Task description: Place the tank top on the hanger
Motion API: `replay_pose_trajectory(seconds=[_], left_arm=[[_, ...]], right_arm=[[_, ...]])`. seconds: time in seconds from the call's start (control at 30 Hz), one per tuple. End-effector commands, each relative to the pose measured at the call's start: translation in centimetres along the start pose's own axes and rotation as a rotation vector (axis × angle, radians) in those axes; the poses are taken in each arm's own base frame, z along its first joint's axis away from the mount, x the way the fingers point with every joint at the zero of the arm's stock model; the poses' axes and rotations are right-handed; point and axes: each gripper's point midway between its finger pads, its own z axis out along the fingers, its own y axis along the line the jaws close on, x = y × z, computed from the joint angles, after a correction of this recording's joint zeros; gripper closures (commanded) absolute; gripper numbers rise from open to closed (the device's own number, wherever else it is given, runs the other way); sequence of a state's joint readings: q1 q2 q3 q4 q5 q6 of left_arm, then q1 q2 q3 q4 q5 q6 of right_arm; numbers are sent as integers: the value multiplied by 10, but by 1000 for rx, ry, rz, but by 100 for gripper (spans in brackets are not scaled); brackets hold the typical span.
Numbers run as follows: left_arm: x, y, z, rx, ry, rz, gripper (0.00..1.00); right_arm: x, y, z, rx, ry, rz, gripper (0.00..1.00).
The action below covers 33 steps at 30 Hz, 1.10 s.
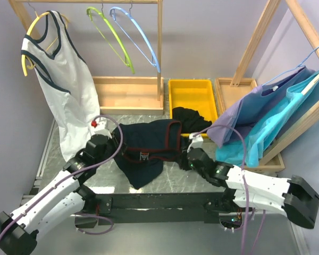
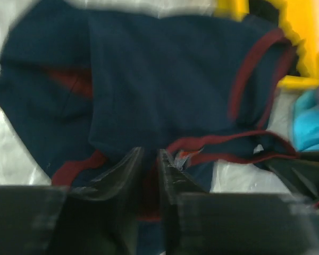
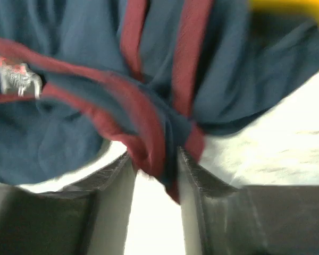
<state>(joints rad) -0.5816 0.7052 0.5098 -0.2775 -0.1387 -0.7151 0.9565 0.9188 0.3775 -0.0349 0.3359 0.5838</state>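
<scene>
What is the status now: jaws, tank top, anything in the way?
Left gripper and right gripper: jaws slightly apart, fabric between, grip unclear. Tank top crumpled on table. Hanger bare on rack, blue hanger close beside.

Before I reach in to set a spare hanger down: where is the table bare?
Bare table: the near strip between tank top and right arm, and the band between rack base and tank top. Crowded mid-table and at the yellow tray.
</scene>
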Motion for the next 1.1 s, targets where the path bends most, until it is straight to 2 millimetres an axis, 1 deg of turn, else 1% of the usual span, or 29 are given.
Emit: replay_pose_trajectory(seconds=[0.0, 0.03, 0.07, 0.1, 0.13, 0.17, 0.2, 0.27, 0.3, 0.37, 0.4, 0.43, 0.47, 0.5, 0.53, 0.57, 0.6, 0.63, 0.67, 0.7, 0.73, 0.77, 0.8, 0.83, 0.9, 0.93, 1.0, 1.03, 1.07], left_arm=[[-39, -36, -14, 137, -132, -100, 69], [-47, -38, -19, 140, -154, -98, 66], [-54, -38, -22, 128, -172, -93, 53], [-71, -42, -30, 114, -216, -94, 46], [-80, -42, -35, 100, -243, -78, 44], [-92, -45, -40, 90, -271, -73, 42], [-114, -55, -54, 97, -317, -74, 40], [-143, -59, -63, 57, -386, -44, 37], [-171, -73, -81, 69, -449, -51, 36], [-201, -80, -84, 23, -508, -26, 36], [-232, -96, -104, 45, -577, -36, 36], [-242, -101, -93, 12, -574, -3, 36], [-271, -117, -109, 29, -639, -8, 35], [-284, -122, -109, 17, -659, 2, 35], [-290, -125, -87, -29, -639, 42, 35], [-315, -136, -101, -26, -696, 34, 35], [-325, -138, -97, -43, -707, 47, 36], [-330, -140, -75, -78, -687, 85, 35], [-349, -150, -83, -70, -729, 81, 35], [-359, -148, -80, -101, -742, 88, 35], [-360, -148, -54, -129, -714, 124, 35], [-375, -157, -58, -115, -746, 123, 34], [-380, -157, -52, -130, -753, 131, 33], [-381, -157, -32, -155, -741, 160, 33], [-394, -163, -28, -161, -778, 166, 33], [-393, -159, -9, -199, -766, 190, 33], [-404, -160, -5, -230, -788, 192, 33], [-401, -157, 15, -262, -766, 216, 33], [-406, -159, 14, -267, -779, 215, 33]], right_arm=[[-34, 58, -4, -177, -99, 155, 48], [-35, 60, -6, -175, -98, 150, 43], [-31, 58, -8, -158, -81, 134, 32], [-41, 61, -12, -151, -99, 137, 29], [-49, 61, -17, -149, -116, 135, 27], [-47, 56, -20, -126, -102, 124, 23], [-58, 60, -26, -131, -118, 129, 22], [-67, 56, -35, -119, -133, 120, 20], [-77, 60, -41, -130, -152, 124, 18], [-84, 61, -48, -136, -159, 108, 14], [-92, 65, -52, -144, -171, 111, 13], [-94, 66, -52, -143, -173, 98, 13], [-94, 65, -52, -138, -171, 94, 13], [-99, 68, -54, -141, -177, 91, 12], [-99, 69, -52, -137, -170, 84, 12], [-99, 70, -52, -135, -161, 75, 12], [-102, 72, -53, -139, -163, 77, 12], [-101, 73, -52, -140, -155, 68, 12], [-101, 73, -52, -139, -152, 64, 12], [-102, 75, -53, -144, -152, 63, 11], [-102, 75, -53, -144, -152, 60, 11], [-102, 74, -54, -143, -152, 59, 11], [-103, 75, -55, -149, -154, 58, 11], [-104, 75, -56, -150, -156, 57, 11], [-105, 75, -56, -151, -157, 57, 11], [-104, 76, -57, -155, -154, 57, 10], [-103, 77, -56, -160, -151, 59, 10], [-102, 76, -56, -162, -150, 61, 10], [-101, 77, -56, -167, -149, 64, 10]])
